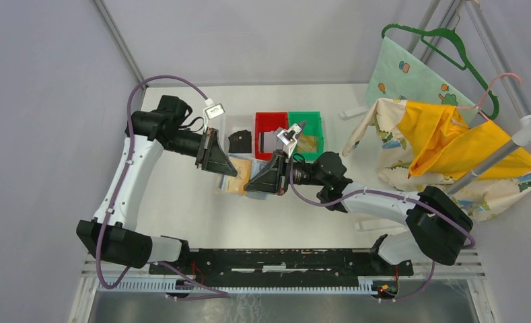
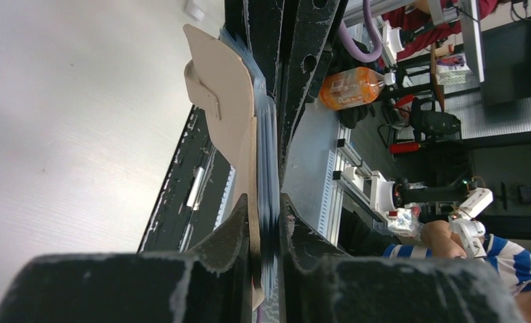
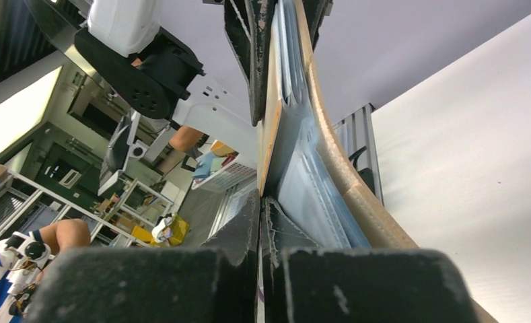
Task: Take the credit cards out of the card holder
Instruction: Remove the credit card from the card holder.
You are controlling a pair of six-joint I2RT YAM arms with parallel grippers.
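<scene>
- White table [image 1: 182,215] across the middle of the top view, both arm bases along its lower edge.
- Heap of yellow and patterned cloth [image 1: 444,145] at the right of that view, green hanger [image 1: 451,47] above it in the upper right corner.
- Three bins in a row just above centre: white bin [image 1: 227,131], red bin [image 1: 258,128] and green bin [image 1: 316,128], side by side.
- Beige card holder [image 1: 238,177] just below the bins at centre frame, held between the two grippers. Snap tab [image 2: 208,101] toward the upper left of the left wrist view, clear sleeves [image 2: 268,161] stacked against the cover.
- Left gripper [image 2: 263,210], at the bottom of its own wrist view, clamped tight on the card holder, cover and sleeves together.
- Right gripper [image 3: 260,202], at the bottom of its own wrist view, pinched closed on a thin tan sheet [image 3: 270,121] beside the sleeves. Card or holder cover: cannot tell.
- Black card [image 1: 240,141] flat in the white bin, silvery-grey card [image 1: 273,141] in the red bin, tan card [image 1: 309,143] in the green bin, the last partly hidden behind the right wrist.
</scene>
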